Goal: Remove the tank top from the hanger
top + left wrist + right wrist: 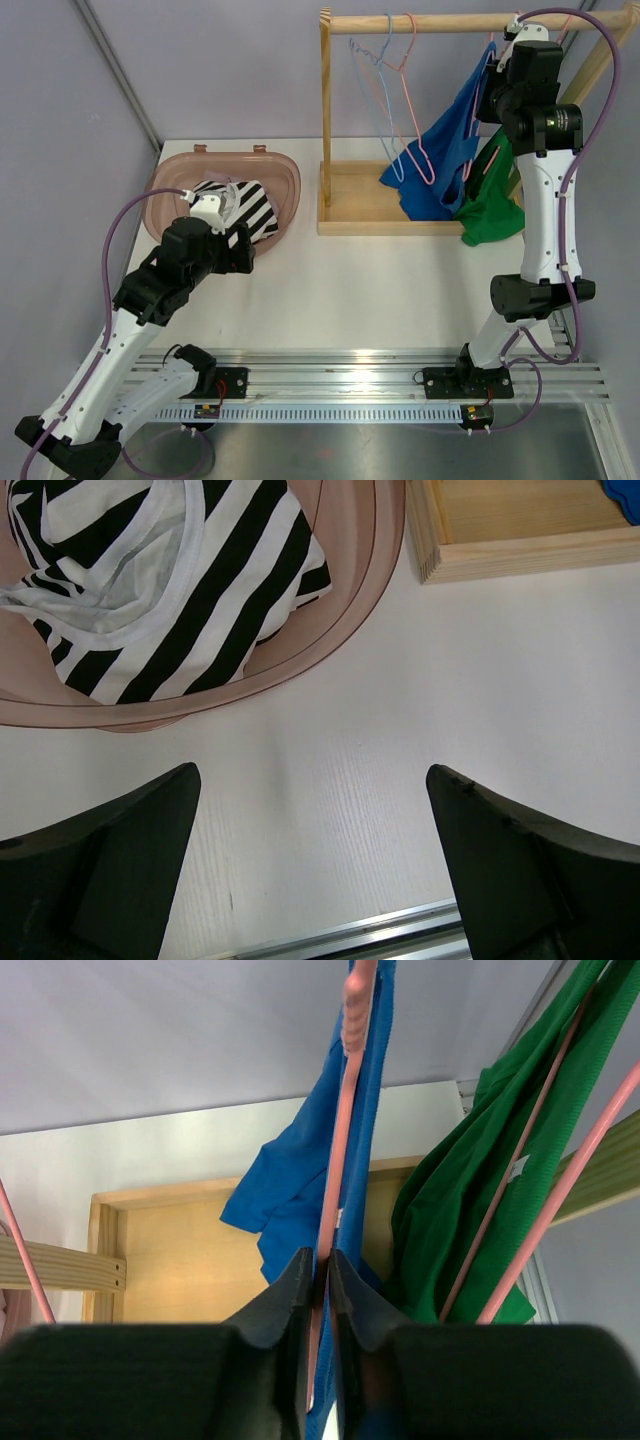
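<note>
A blue tank top (445, 150) hangs on a pink hanger (345, 1110) from the wooden rail (430, 22) at the back right. My right gripper (497, 55) is high at the rail. In the right wrist view it (320, 1258) is shut on the pink hanger's arm, with the blue fabric (290, 1190) against the jaws. My left gripper (225, 250) is open and empty over the table, just in front of the pink basket (180, 170); its fingers (312, 775) stand wide apart.
A green garment (495, 205) hangs on another pink hanger to the right of the blue one (450, 1200). Two bare hangers (400, 100) hang left of it. The rack's wooden base (350, 200) lies below. The basket holds a black-and-white striped garment (170, 590).
</note>
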Controlling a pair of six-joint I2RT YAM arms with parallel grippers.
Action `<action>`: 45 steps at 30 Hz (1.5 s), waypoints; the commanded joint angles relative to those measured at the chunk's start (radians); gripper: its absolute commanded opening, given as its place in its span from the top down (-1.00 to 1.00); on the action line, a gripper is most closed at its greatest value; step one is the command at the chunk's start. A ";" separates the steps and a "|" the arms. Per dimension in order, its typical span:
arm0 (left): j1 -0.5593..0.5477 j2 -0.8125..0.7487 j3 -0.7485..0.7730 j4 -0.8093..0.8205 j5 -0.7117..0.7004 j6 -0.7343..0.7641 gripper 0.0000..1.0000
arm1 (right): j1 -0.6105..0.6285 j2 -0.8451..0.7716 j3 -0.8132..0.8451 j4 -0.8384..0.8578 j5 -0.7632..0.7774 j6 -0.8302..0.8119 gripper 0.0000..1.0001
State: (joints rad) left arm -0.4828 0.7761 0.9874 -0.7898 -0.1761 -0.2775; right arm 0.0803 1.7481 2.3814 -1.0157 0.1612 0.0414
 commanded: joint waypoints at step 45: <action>-0.002 -0.011 -0.020 0.057 0.006 0.006 -0.98 | -0.002 -0.246 -0.037 0.172 -0.345 0.104 1.00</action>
State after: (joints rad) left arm -0.4828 0.7746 0.9714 -0.7830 -0.1650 -0.2775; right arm 0.0772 1.5398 2.3352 -0.9680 -0.1135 0.1497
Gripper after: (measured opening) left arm 0.988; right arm 0.050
